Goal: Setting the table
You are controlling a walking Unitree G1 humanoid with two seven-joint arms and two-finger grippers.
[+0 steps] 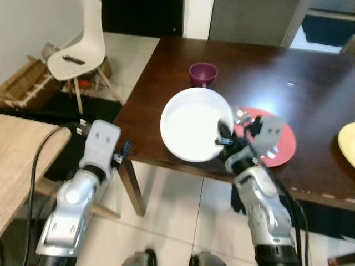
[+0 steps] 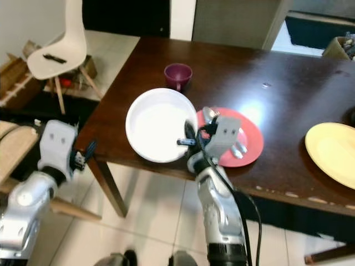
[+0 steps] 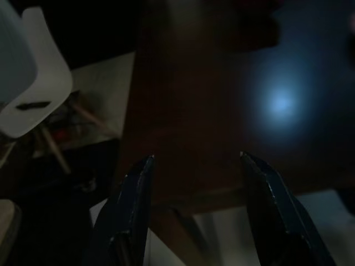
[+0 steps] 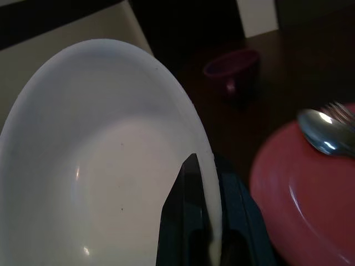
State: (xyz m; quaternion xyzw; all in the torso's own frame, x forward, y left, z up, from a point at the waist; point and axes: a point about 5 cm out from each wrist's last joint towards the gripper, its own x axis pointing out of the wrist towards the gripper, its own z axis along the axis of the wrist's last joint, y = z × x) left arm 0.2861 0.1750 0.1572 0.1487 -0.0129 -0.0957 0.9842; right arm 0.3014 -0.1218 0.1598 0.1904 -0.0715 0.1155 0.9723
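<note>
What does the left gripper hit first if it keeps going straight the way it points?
Probably nothing near: the open left gripper points almost level, over the near edge of the dark table, beside the table leg. Depth is unclear in the dim wrist view.

Left gripper [image 3: 194, 166]: two dark fingers [image 3: 133, 205] spread apart, nothing between them. Beyond them, the corner of a dark wooden table [image 3: 188, 111] with a pale glare spot on top. White chair [image 3: 36, 88] stands off to one side; a small dark object, hard to identify, lies on its seat. Very dim overall.
</note>
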